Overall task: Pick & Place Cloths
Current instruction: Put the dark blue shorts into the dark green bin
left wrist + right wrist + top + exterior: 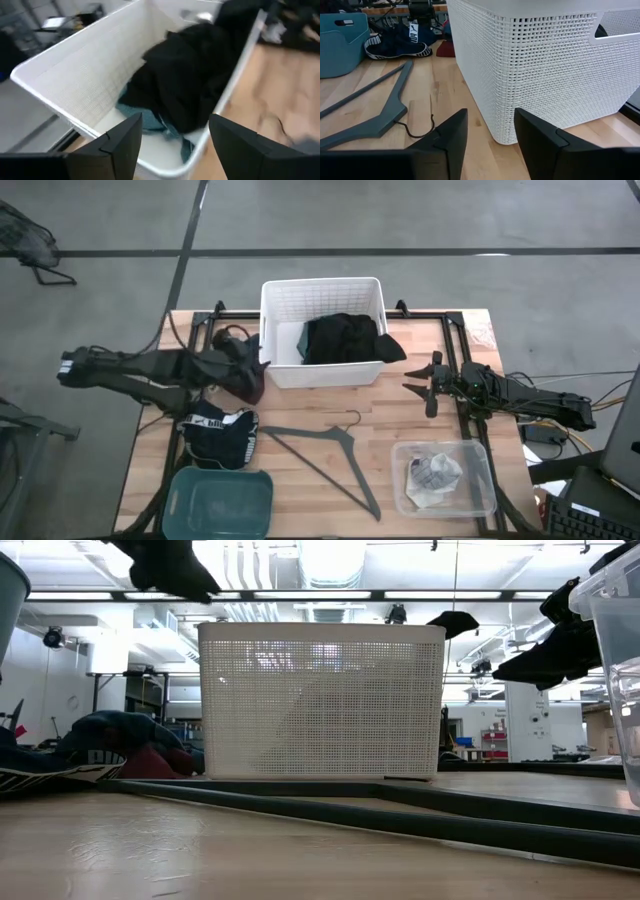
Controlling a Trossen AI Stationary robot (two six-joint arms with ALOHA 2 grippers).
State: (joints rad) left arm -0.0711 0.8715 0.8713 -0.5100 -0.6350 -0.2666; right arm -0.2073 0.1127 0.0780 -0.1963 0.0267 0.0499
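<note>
A black cloth (343,338) and a teal cloth (142,117) lie inside the white slatted basket (322,295). Part of the black cloth drapes over the basket's right rim. A maroon cloth (250,387) lies on the table at the basket's left near corner. A dark navy cloth with white print (221,432) lies nearer, beside it. Small white and pale pieces (434,474) sit in a clear container. My left gripper (258,360) is open above the basket's left side, empty (172,145). My right gripper (410,380) is open right of the basket, low over the table (490,135).
A thin grey hanger (330,460) lies on the table between the navy cloth and the clear container (480,500). A teal plastic bin (222,502) stands at the near left edge. Black rails frame the table's far part. Bare wood shows in front of the basket.
</note>
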